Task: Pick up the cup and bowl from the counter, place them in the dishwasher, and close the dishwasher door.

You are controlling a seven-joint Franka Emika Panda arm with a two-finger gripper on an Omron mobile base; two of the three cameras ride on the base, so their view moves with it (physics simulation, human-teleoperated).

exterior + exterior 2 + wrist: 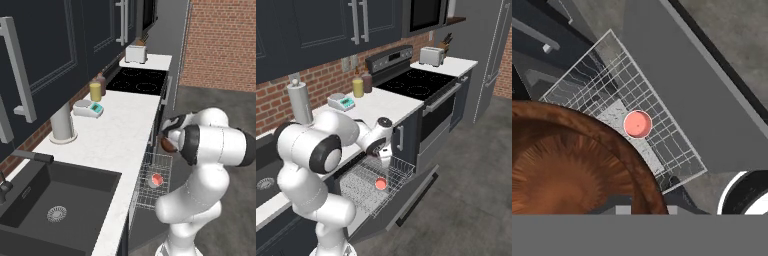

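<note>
The cup (637, 124) already stands upright in the wire rack (677, 145) of the dishwasher, its salmon inside facing up; from the right base view it sits toward the front of the rack (363, 182), over the lowered door (416, 187). The step in hand is the second item: the bowl (567, 165) is held by the end effector (385, 159), whose narrow jaws pinch its rim. In the hand view the reddish-brown bowl fills the lower left, hanging above the rack and beside the cup rather than over it. From the left base view the bowl (167, 145) shows as a dark brown shape just behind the arm's wrist, above the rack (152, 192) and off the edge of the tabletop (115, 135).

The bowl looks clear of the tabletop and poised over the dishwasher, so I judge the carry nearly done. The next move calls for lowering it into a free patch of rack, keeping it level and apart from the cup so it does not knock it over, then releasing. After that the door remains to be lifted shut, with the rack pushed in first.
</note>
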